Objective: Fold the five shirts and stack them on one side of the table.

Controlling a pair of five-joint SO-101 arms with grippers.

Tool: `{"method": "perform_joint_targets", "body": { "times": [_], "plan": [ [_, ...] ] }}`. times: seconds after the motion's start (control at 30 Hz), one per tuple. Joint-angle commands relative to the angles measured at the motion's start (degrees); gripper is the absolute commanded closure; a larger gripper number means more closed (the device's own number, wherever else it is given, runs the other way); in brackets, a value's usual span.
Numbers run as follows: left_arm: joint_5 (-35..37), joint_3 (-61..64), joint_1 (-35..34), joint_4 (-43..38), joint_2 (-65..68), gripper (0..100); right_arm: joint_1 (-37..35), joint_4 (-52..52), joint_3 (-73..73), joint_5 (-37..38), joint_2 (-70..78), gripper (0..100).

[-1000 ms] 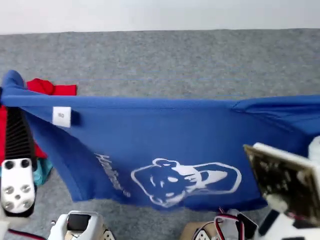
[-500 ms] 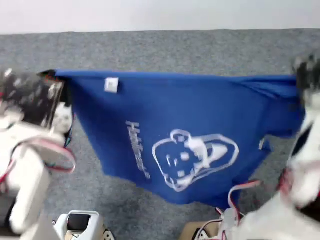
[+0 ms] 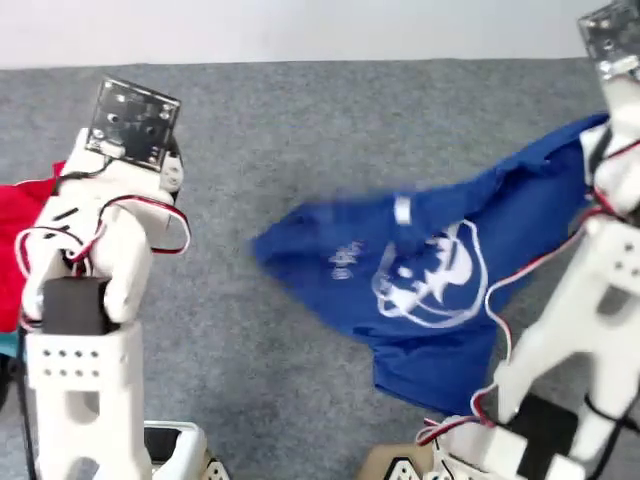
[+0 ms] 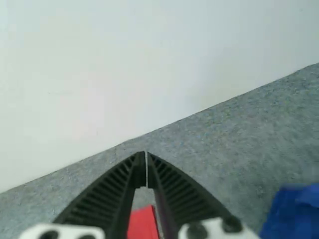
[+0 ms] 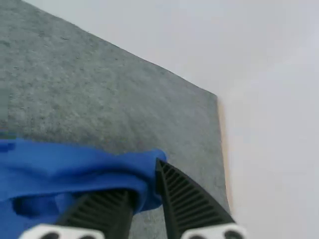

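- Since a second ago, the blue shirt [image 3: 420,290] no longer stretches between both arms; it droops from the right hand [image 5: 144,179] alone onto the bench [image 3: 300,120].
- That hand pinches one raised corner.
- Its loose end points toward the left hand [image 4: 146,158], which is closed and empty above the red shirt [image 3: 25,230], well apart.

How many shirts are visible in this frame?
3: the blue shirt right of centre, one corner held by the right claw, the red shirt at the left edge, and a bit of a teal shirt just below the red one. Others may be hidden behind the left arm.
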Motion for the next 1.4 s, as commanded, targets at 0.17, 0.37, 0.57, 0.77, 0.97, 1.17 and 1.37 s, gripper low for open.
{"method": "perform_joint_targets", "body": {
  "times": [0.17,0.37,0.57,0.77,0.97,1.17,1.37],
  "plan": [
    [-6.1,7.9,-0.4,-13.5,5.6,99,-2.3,-7.6,-0.4,-0.5,9.4,98.9],
    [-1.8,5.1,3.0,-12.8,9.6,99,-2.2,-5.1,-0.3,-0.6,12.4,98.9],
    [1.4,0.7,14.8,-7.0,20.3,99,-2.3,0.0,-0.3,-0.9,15.3,98.9],
    [1.4,-10.4,24.8,-3.3,38.0,99,-2.2,1.5,-0.3,-0.9,17.0,98.9],
    [1.3,-27.2,29.5,5.4,56.0,90,-2.2,1.5,-0.3,-0.9,17.9,98.9],
    [0.1,-40.7,32.5,10.8,70.0,84,-2.2,1.5,-0.3,-0.9,19.3,98.9],
    [-5.3,-49.6,35.5,12.7,80.9,83,-2.1,1.4,-0.3,-0.9,20.4,98.9]
  ]
}}
